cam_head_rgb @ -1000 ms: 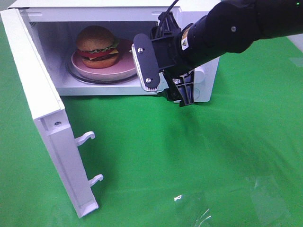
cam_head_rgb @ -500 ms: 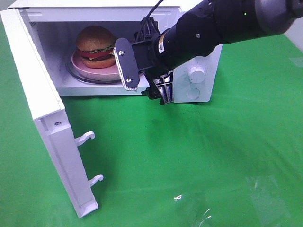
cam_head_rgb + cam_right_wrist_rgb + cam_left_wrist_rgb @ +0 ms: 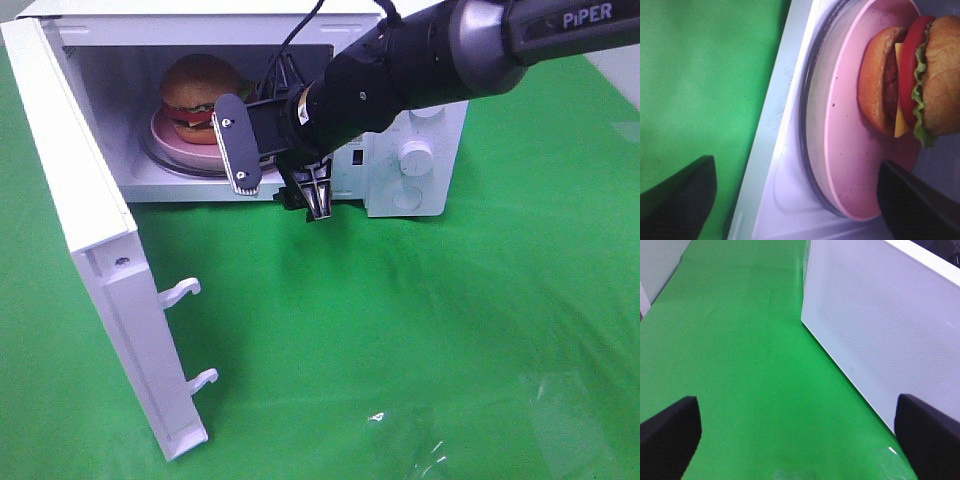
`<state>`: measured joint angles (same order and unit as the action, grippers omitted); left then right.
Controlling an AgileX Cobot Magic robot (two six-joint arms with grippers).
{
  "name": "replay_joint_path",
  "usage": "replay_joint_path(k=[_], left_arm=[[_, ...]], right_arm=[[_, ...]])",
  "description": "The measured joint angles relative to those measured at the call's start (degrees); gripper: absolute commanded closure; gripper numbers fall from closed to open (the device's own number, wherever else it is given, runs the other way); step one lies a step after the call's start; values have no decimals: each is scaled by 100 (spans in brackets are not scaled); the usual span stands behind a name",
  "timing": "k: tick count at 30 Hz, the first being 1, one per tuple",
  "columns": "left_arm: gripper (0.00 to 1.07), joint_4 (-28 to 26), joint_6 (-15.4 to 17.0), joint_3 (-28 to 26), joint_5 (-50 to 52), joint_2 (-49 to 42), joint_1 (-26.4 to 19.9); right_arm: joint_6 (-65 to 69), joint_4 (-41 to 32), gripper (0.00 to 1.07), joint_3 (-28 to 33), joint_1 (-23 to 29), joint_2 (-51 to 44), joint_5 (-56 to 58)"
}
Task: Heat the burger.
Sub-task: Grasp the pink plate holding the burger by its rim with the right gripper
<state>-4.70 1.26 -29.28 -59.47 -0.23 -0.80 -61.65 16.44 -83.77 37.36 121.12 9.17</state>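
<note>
The burger (image 3: 197, 95) sits on a pink plate (image 3: 165, 135) inside the microwave (image 3: 410, 170), on the glass turntable (image 3: 812, 125). In my right wrist view I see its bun, tomato, lettuce, cheese and patty stacked, the plate's rim just inside the turntable's edge.

My right gripper (image 3: 275, 165) hangs at the mouth of the oven, just in front of the plate, its fingers (image 3: 235, 145) spread wide with nothing between them. They touch neither plate nor burger.

The microwave door (image 3: 95, 260) stands swung open to the left, its two latch hooks (image 3: 180, 292) pointing out over the bench. Two round knobs (image 3: 415, 155) sit on the panel at the right of the opening.

The bench (image 3: 400, 330) is covered in a bright green cloth, a little glare showing near its front edge.

My left gripper (image 3: 800, 432) is low over the green cloth beside the outer face of the door (image 3: 880, 325), fingers (image 3: 670, 432) wide apart and empty.
</note>
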Motion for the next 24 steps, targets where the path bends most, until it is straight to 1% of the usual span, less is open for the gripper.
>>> replay_joint_path(k=[4,9,11,14,15,18,19,20,22,24], left_arm=[[8,0,0,0,0,0,0],[8,0,0,0,0,0,0],[8,0,0,0,0,0,0],[8,0,0,0,0,0,0],[8,0,0,0,0,0,0],[8,0,0,0,0,0,0],[8,0,0,0,0,0,0],[8,0,0,0,0,0,0],[8,0,0,0,0,0,0],[8,0,0,0,0,0,0]], right_arm=[[0,0,26,-321,0,309,-6],[0,0,27,-504,0,453,-6],[0,0,28,-796,0,693,17],[0,0,28,-957,0,814,74],[6,0,29,-1134,0,917,126],[6,-6,29,-1220,0,968,132],[6,-17,29,-1381,0,1089,172],[6,-17,29,-1381,0,1089,172],[6,-155,30,-1673,0,1272,275],[6,-172,31,-1753,0,1324,281]])
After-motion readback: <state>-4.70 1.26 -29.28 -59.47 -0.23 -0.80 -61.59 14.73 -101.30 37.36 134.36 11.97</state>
